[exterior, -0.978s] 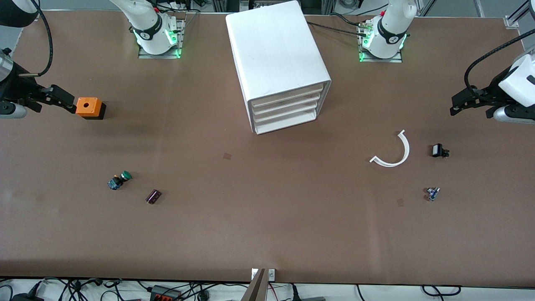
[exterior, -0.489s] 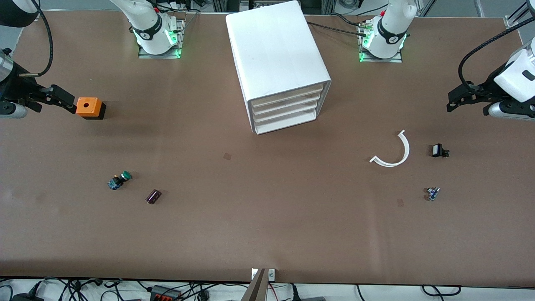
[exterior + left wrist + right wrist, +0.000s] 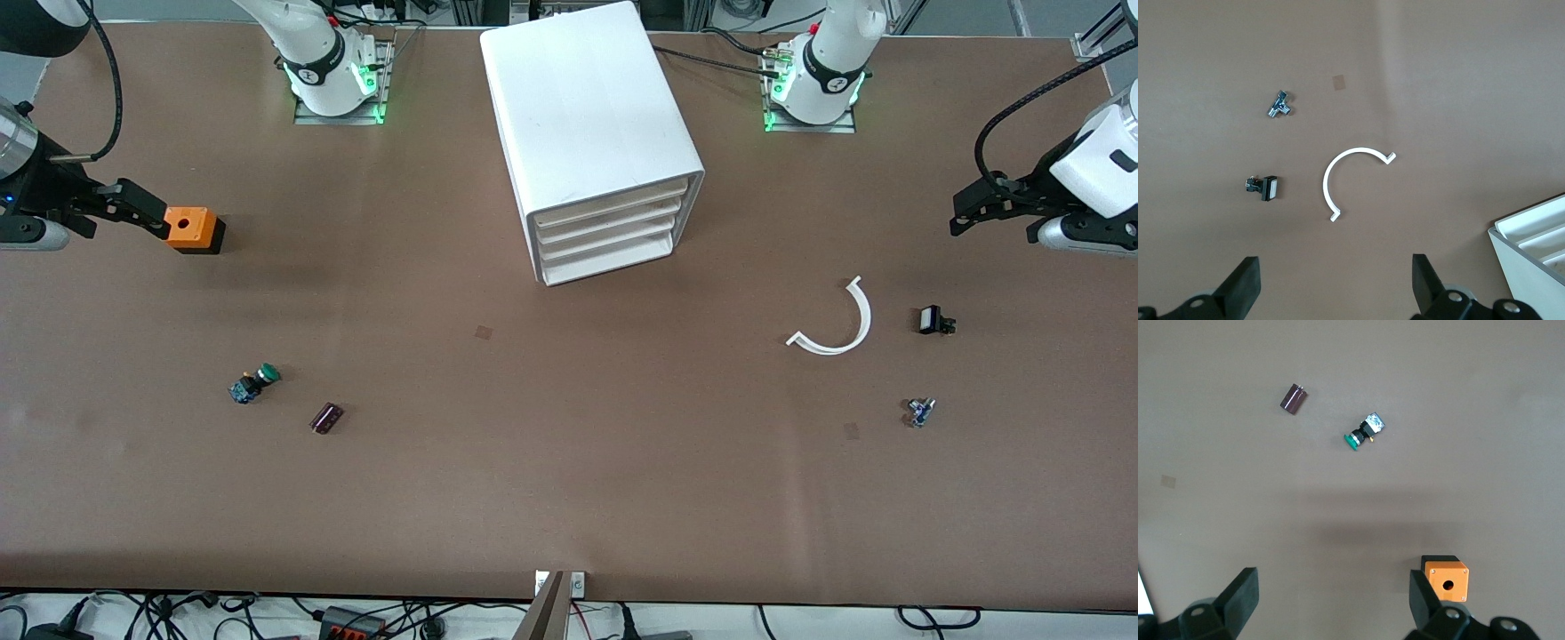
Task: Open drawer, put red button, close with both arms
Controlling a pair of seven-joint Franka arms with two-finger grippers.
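Note:
The white cabinet (image 3: 587,107) stands at the middle of the table's base side, and its four stacked drawers (image 3: 613,233) are all shut. One corner of it shows in the left wrist view (image 3: 1531,250). No red-capped button shows in any view. My left gripper (image 3: 960,218) is open and empty in the air at the left arm's end of the table, and its own view shows it over bare table (image 3: 1335,280). My right gripper (image 3: 147,213) is open and empty beside an orange box (image 3: 189,228) at the right arm's end; its own view (image 3: 1331,597) shows the same.
A green-capped switch (image 3: 254,382) and a dark cylinder (image 3: 326,417) lie toward the right arm's end. A white curved strip (image 3: 840,329), a black part (image 3: 933,320) and a small blue-silver part (image 3: 920,411) lie toward the left arm's end.
My left gripper has shifted a little toward the base side of the table. My right gripper has edged closer to the orange box. Nothing on the table has moved.

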